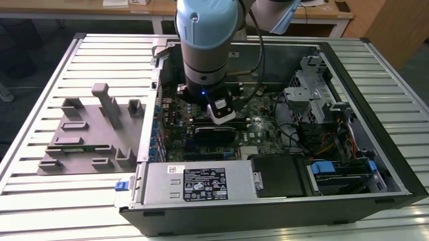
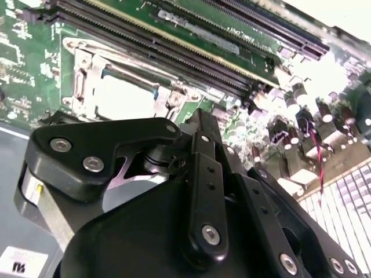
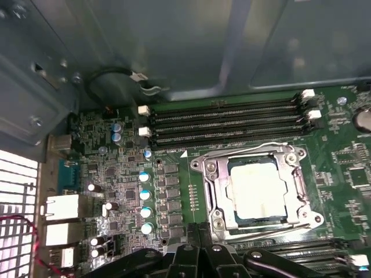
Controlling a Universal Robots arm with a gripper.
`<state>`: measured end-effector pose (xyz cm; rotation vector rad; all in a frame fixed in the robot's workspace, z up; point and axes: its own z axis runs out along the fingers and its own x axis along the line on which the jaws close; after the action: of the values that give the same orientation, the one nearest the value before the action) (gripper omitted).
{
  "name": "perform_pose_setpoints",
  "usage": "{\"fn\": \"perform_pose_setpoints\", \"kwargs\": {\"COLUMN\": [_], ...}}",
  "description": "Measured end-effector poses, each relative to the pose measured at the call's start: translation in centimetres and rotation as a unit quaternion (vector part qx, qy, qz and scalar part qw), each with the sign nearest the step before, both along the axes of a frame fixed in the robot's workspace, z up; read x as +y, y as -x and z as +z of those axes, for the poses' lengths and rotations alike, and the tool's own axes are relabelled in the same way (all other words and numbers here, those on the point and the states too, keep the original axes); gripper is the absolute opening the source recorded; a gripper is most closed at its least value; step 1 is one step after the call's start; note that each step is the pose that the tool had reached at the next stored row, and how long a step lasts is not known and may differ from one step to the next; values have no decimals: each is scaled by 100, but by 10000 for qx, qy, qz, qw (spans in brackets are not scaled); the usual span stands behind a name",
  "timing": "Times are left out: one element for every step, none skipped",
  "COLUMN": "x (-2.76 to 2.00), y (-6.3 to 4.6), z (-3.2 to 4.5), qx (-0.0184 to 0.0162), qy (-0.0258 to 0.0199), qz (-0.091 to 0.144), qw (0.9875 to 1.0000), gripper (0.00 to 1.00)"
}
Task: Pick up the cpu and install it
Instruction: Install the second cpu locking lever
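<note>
Gripper (image 3: 200,255) just beside the socket (image 3: 208,174), cpu (image 3: 255,188) already seated within; fingers shut, holding nothing; best kept level, corners aligned.

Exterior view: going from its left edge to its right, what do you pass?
Gray parts tray → arm's gripper over the green motherboard → blue-handled drive bay at the computer case's right end.

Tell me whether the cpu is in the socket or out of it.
In. In the first wrist view the cpu lies flat inside the metal socket frame on the motherboard.
</note>
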<state>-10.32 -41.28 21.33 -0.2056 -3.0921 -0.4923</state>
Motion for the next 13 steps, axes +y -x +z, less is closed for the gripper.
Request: {"fn": "perform_pose_setpoints", "kwargs": {"x": [0, 0, 0, 0, 0, 0, 0, 1, 1, 2, 3, 4, 6], "y": [0, 0, 0, -1, -1, 0, 0, 0, 0, 0, 0, 0, 0], "z": [23, 48, 73, 102, 129, 157, 186, 212, 236, 254, 266, 273, 277], "qx": [-1, -1, -1, -1, -2, -2, -2, -3, -3, -3, -4, -4, -3], "qy": [0, 1, 3, 6, 10, 14, 22, 33, 46, 71, 122, 180, 241], "qz": [0, 0, 0, 0, 0, -1, -2, -4, -4, -7, -9, -12, -16], "qw": [10000, 10000, 10000, 10000, 10000, 10000, 10000, 10000, 10000, 10000, 9999, 9998, 9997], "gripper": [11, 11, 11, 11, 11, 11, 11, 11, 11, 11, 11, 11, 11]}}
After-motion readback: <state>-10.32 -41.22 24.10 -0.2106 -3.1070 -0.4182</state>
